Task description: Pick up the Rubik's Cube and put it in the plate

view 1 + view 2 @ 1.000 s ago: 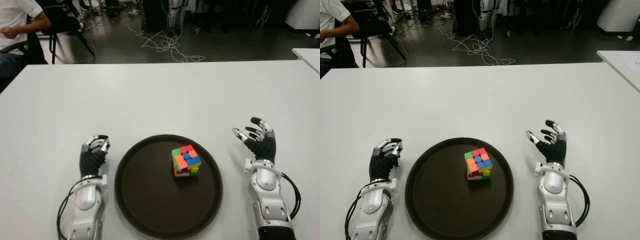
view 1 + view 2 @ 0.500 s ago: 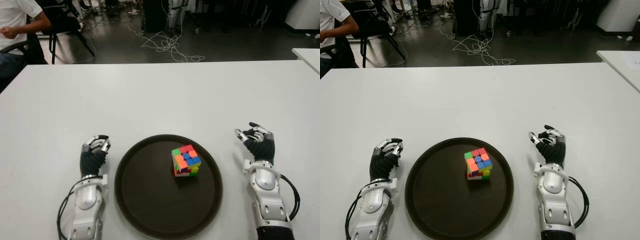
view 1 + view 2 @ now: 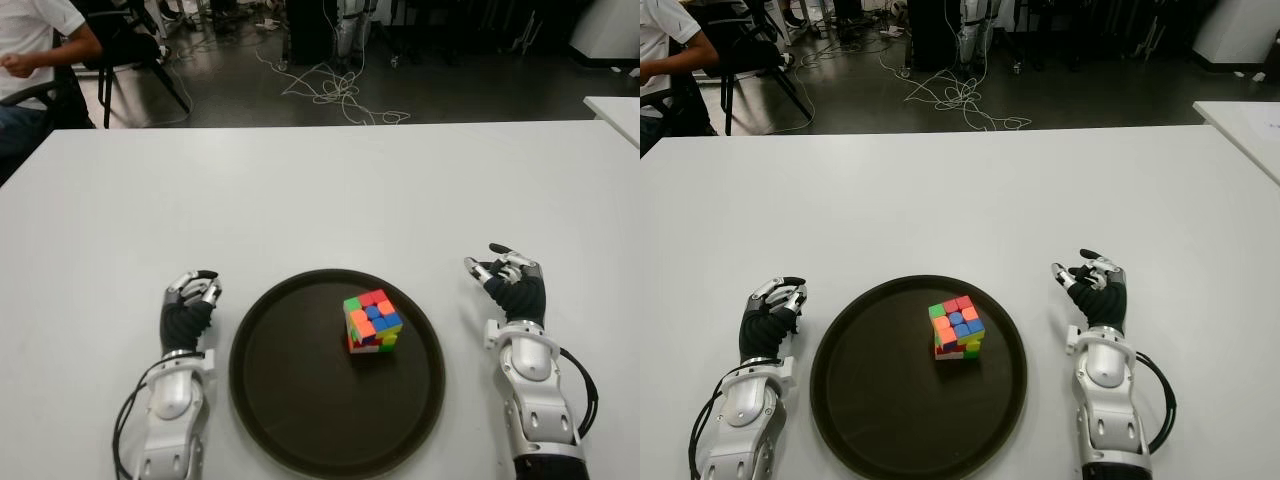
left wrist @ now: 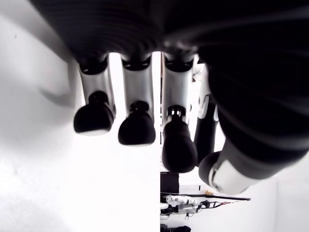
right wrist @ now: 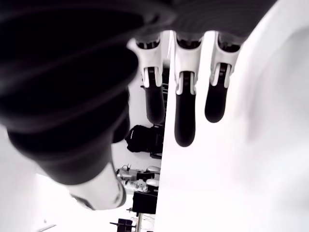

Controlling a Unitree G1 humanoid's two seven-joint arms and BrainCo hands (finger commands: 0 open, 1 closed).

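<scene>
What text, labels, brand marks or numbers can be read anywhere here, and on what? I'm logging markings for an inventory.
None can be read.
Rubik's Cube: plain coloured stickers, no logo visible.
Plate: bare dark surface, no marking.
Left hand and right hand: no legible lettering.
Table: blank white.

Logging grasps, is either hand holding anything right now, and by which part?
Nothing: left hand and right hand are empty; the multicoloured Rubik's Cube sits in the round dark plate.

Head stereo pair overlooks table (image 3: 300,190); wrist cams close-up.
</scene>
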